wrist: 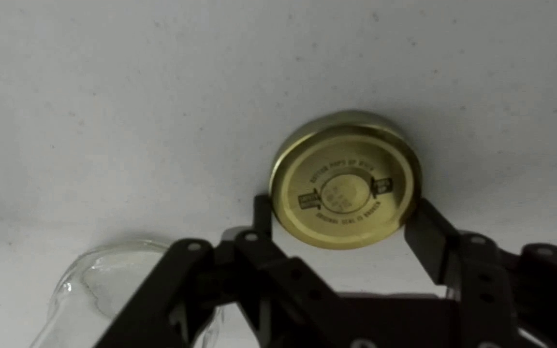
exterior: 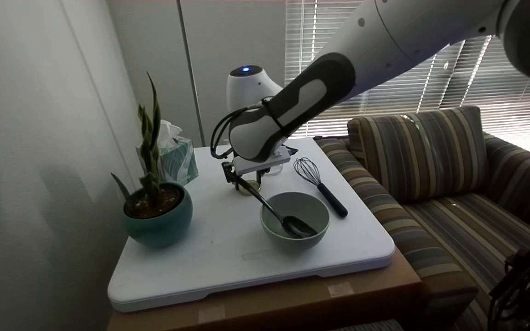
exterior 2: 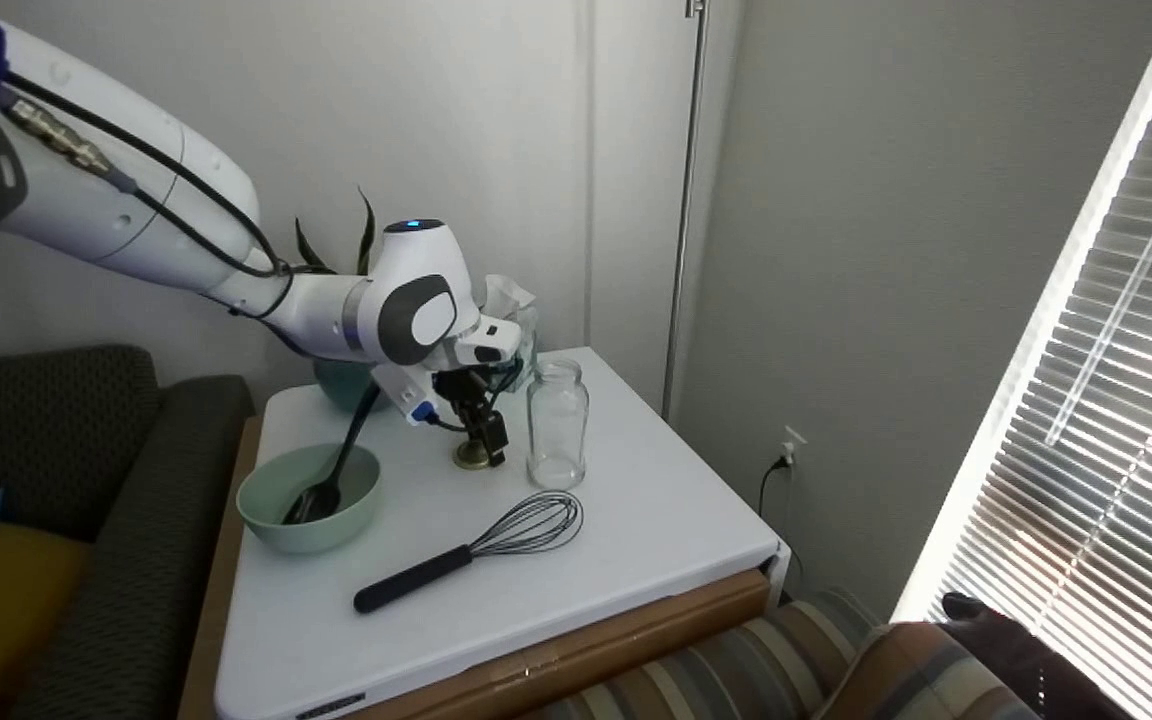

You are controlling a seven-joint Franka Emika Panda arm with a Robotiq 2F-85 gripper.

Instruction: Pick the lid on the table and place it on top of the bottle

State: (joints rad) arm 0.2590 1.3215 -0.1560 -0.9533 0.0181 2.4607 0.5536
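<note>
The gold lid (wrist: 345,193) lies between my two black fingertips, and both fingers touch its sides in the wrist view. It also shows at the fingertips in both exterior views (exterior: 249,188) (exterior 2: 470,458). My gripper (wrist: 342,209) is closing on the lid, at table level (exterior 2: 492,448). Whether the lid rests on the table or sits slightly above it, I cannot tell. The clear glass bottle (exterior 2: 557,430) stands upright and open beside the gripper. Its rim and side show at the lower left of the wrist view (wrist: 109,290). In an exterior view the bottle (exterior: 275,170) is mostly hidden behind the gripper.
A green bowl (exterior: 272,232) with a black spoon (exterior: 298,227) stands on the white table (exterior: 210,257). The spoon's handle leans out close to the gripper. A whisk (exterior 2: 526,525) lies near the bottle. A potted plant (exterior: 159,227) and a tissue box (exterior: 182,161) stand along the wall.
</note>
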